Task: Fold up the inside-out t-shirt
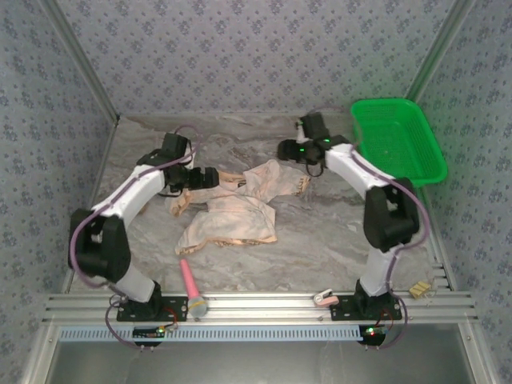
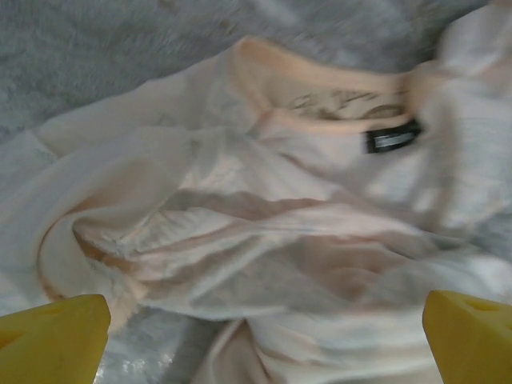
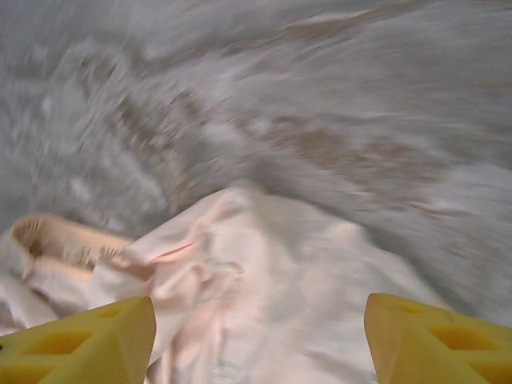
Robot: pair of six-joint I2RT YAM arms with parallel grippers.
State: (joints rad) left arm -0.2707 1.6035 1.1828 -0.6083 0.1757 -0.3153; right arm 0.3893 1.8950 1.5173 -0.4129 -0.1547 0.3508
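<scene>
**Worktable, 1 entry, read from the top view**

1. The inside-out t-shirt [image 1: 236, 212]: crumpled at the table's centre, pale reverse side up.
2. Edges: the marbled table [image 1: 320, 240] is walled at 9, 12 and 3 o'clock, with a metal rail [image 1: 256, 308] along 6 o'clock. You have bare surface at 12 o'clock of the shirt up to the back wall, and more at 4 o'clock of it.
3. Left gripper [image 1: 210, 178]: at the shirt's 10 o'clock edge. Its wrist view has the yellow fingers [image 2: 56, 340] spread wide, released, above the cloth [image 2: 264, 216].
4. Right gripper [image 1: 286, 150]: at the shirt's 1 o'clock corner. Its fingers [image 3: 436, 340] are parted and clench nothing, with cloth [image 3: 264, 272] beneath.
5. View differences: the left wrist gives you the collar and the dark neck label [image 2: 392, 136]; the right wrist gives a blurred hem against bare table.
6. Green basket [image 1: 396, 140]: at 2 o'clock, against the right wall, its green floor showing throughout.
7. Pink-handled tool [image 1: 190, 286]: at 7 o'clock, its head touching the rail.
</scene>
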